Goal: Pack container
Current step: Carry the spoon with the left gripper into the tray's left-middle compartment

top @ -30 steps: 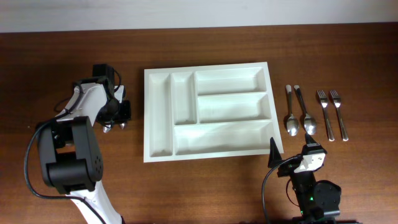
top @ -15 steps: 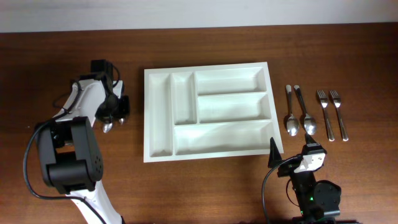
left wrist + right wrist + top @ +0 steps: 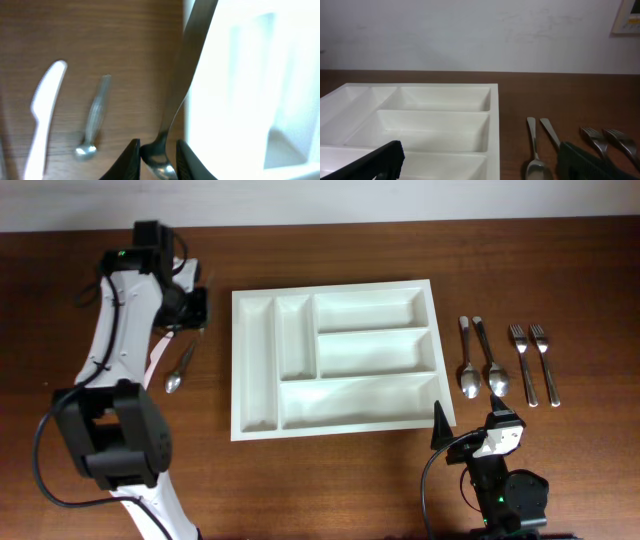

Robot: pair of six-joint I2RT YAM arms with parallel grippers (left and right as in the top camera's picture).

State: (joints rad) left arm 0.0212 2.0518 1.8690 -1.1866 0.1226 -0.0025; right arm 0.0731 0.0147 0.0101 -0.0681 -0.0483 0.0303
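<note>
The container [image 3: 335, 288], a white cutlery tray with five compartments, lies in the middle of the table with nothing in it. My left gripper [image 3: 193, 310] hangs above the table just left of the tray's far left corner. In the left wrist view this gripper [image 3: 157, 150] is shut on the bowl of a metal spoon [image 3: 186, 75], whose handle points away along the container's edge [image 3: 250, 100]. My right gripper [image 3: 485, 170] stands open near the front edge, facing the tray's right end [image 3: 492, 115], with nothing between its fingers.
Under the left arm lie a second metal spoon [image 3: 181, 366] and a white plastic knife [image 3: 42, 115]. Right of the tray lie two spoons [image 3: 468, 360] [image 3: 490, 362] and two forks [image 3: 522, 362] [image 3: 545, 362], side by side.
My left gripper has risen and moved toward the table's far side with one spoon in it. The other spoon stays on the table. The right arm has not moved.
</note>
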